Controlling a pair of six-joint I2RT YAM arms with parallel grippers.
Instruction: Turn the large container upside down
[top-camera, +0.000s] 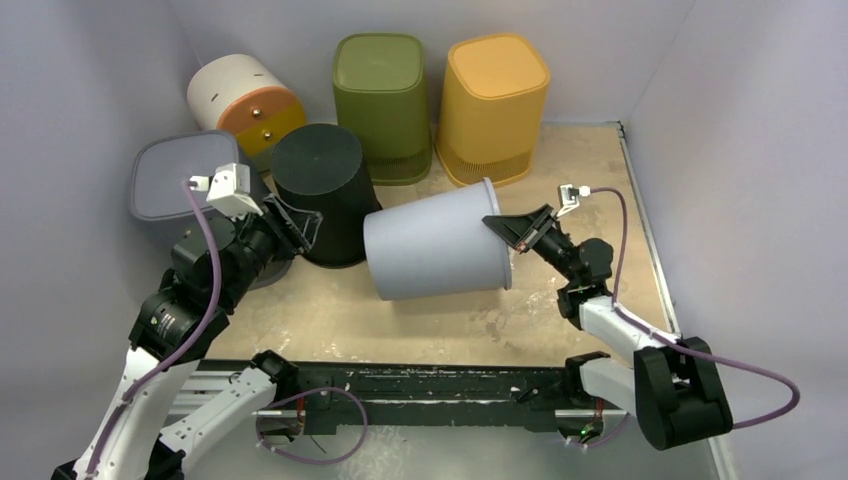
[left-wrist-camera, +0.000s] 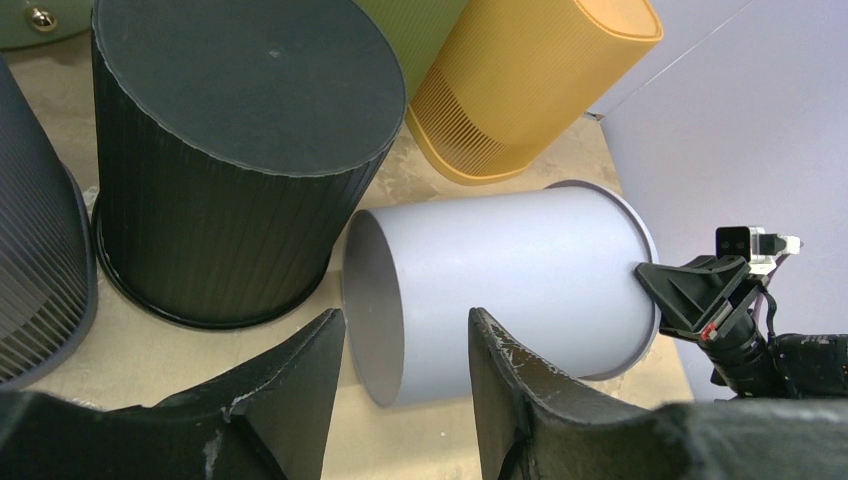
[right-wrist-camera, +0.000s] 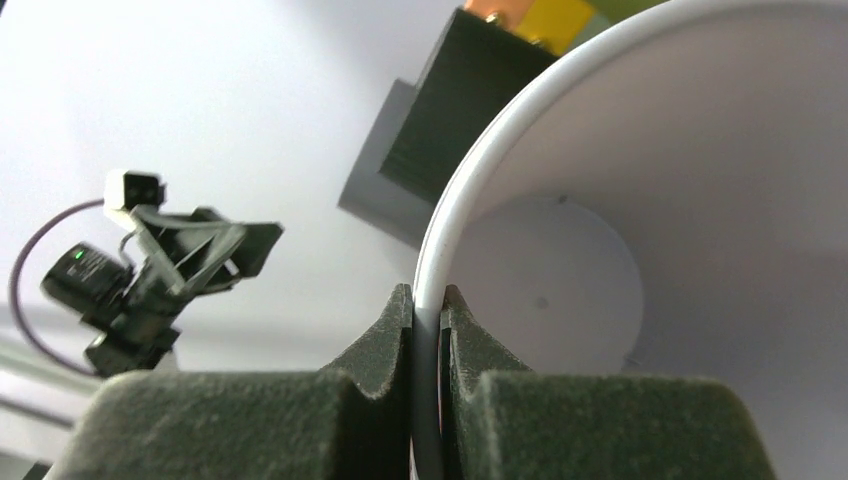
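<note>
Right gripper (top-camera: 515, 232) is pinching the thin rim of the large pale grey plastic container (top-camera: 435, 250), risking a slip while turning; left gripper (top-camera: 300, 228) is standing half open, empty

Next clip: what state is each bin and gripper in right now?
Pale grey round plastic bin: on its side, rim pinched.
Right gripper: shut on that rim.
Left gripper: open, empty.
Black ribbed round bin: upside down.
Olive green bin: upside down.
Yellow-orange bin: upside down.
Slate grey bin: upside down.
</note>
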